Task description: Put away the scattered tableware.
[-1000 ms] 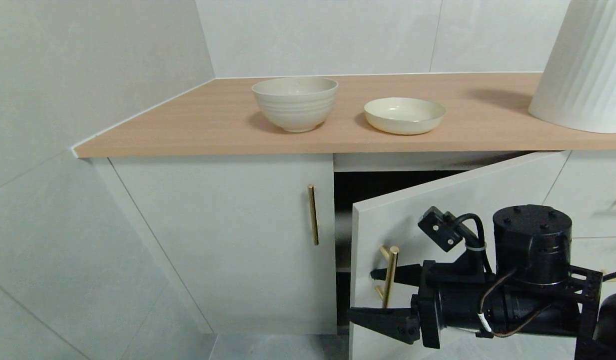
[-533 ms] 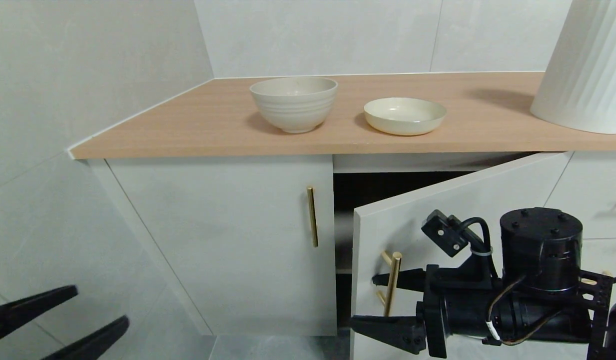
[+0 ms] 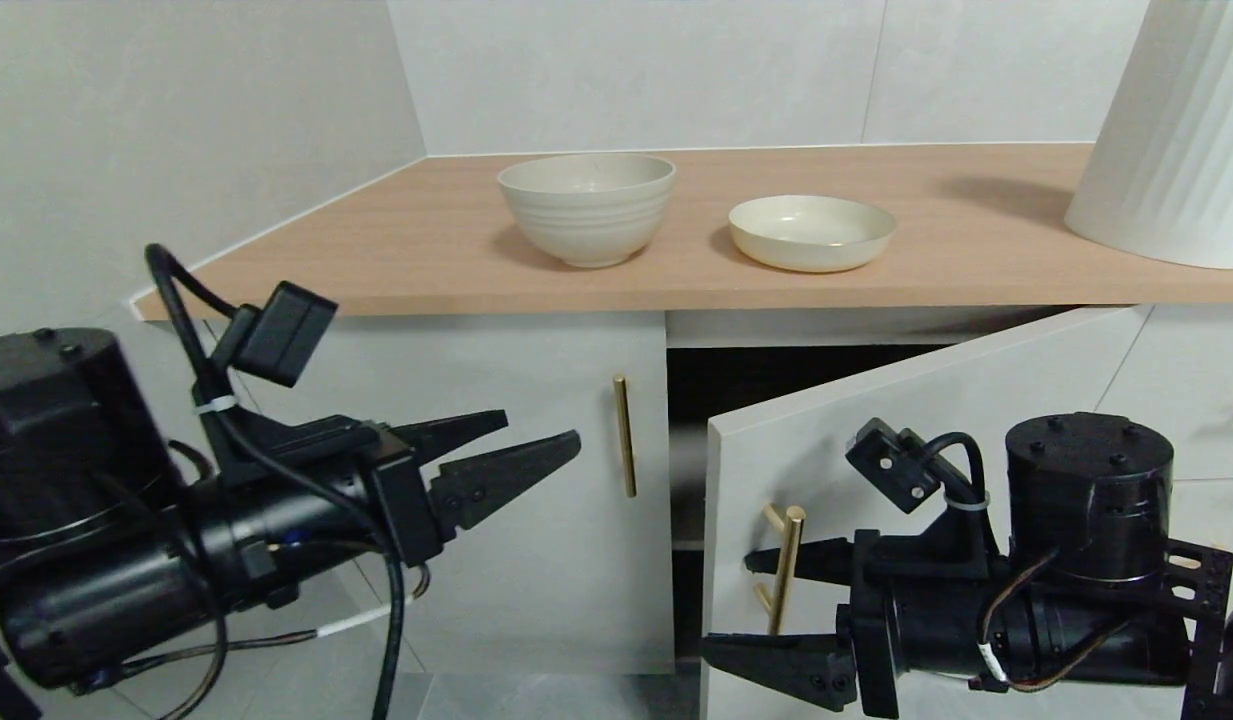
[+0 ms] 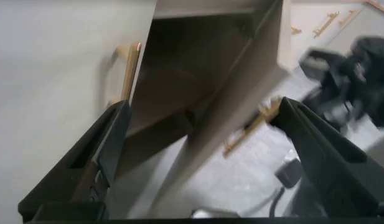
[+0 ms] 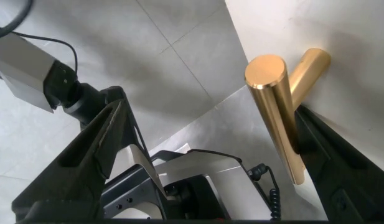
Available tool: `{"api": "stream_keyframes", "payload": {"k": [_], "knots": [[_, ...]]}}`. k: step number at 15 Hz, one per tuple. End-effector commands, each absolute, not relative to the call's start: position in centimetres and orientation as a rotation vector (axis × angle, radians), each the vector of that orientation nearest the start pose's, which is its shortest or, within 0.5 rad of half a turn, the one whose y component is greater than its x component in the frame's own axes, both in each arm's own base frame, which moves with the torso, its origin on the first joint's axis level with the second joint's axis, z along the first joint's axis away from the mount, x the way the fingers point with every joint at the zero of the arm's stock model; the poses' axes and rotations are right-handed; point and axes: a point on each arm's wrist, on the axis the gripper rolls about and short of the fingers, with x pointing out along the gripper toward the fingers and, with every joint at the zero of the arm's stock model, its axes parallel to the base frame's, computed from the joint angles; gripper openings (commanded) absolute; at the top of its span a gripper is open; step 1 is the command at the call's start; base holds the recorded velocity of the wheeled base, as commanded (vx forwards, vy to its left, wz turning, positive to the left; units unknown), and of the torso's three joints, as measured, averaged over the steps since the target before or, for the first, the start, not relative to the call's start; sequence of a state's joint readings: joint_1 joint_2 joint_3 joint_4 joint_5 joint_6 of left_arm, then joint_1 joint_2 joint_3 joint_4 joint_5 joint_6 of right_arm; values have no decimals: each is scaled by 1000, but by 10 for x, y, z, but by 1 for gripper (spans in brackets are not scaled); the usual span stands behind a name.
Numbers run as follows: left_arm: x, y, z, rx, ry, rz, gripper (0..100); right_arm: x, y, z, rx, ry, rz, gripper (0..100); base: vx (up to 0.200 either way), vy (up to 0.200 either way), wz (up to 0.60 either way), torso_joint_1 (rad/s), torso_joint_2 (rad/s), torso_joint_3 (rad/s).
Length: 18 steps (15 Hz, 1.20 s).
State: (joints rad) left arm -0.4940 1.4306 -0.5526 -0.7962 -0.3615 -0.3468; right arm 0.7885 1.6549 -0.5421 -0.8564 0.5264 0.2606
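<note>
A deep cream bowl point(image 3: 586, 205) and a shallow cream dish point(image 3: 811, 231) stand side by side on the wooden countertop point(image 3: 416, 255). Below them the right cabinet door point(image 3: 876, 440) hangs partly open. My right gripper point(image 3: 726, 603) is open, its fingers either side of that door's gold handle point(image 3: 784, 565). In the right wrist view the handle point(image 5: 279, 118) lies close to one finger of the gripper point(image 5: 210, 109), unclamped. My left gripper point(image 3: 541, 428) is open and empty in front of the closed left door point(image 3: 456, 560). From the left wrist the gripper point(image 4: 204, 102) faces the dark cabinet opening point(image 4: 192, 62).
A tall white ribbed vessel point(image 3: 1176, 130) stands at the counter's right end. The closed door carries its own gold handle point(image 3: 624, 435) point(image 4: 129, 71). Tiled walls close the corner on the left. More gold handles point(image 4: 328, 22) show on drawers further right.
My left arm has risen from the lower left edge and swung right toward the cabinet, gripper open. The right gripper stays at the door handle, almost still.
</note>
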Motion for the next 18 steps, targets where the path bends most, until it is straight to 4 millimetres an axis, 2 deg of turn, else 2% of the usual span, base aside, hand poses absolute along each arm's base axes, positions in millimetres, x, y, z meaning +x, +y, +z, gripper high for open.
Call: {"api": "stream_keyframes", "payload": {"k": [1,3,5,6,8,11,14,15,18], "knots": [[220,-134,191,-314,281,-824,100,179,196,153,186,424,1264,100,0,0,0,0,0,0],[228,-138,169,-310,364,-800,100,180,197,152,183,430,1263,100,0,0,0,0,0,0],[228,-143,157,-303,398,-807,100,180,197,152,185,431,1263,100,0,0,0,0,0,0],[227,-146,155,-301,404,-815,0,180,197,151,185,432,1263,100,0,0,0,0,0,0],[223,-153,151,-296,410,-840,0,180,197,150,182,438,1262,100,0,0,0,0,0,0],[226,-155,153,-300,354,-859,0,181,198,148,182,447,1260,100,0,0,0,0,0,0],[233,-160,146,-299,373,-860,0,180,197,148,181,446,1260,100,0,0,0,0,0,0],[237,-164,144,-298,372,-868,0,180,197,148,181,444,1261,100,0,0,0,0,0,0],[261,-195,129,-294,357,-911,0,180,197,148,181,444,1261,100,0,0,0,0,0,0]]}}
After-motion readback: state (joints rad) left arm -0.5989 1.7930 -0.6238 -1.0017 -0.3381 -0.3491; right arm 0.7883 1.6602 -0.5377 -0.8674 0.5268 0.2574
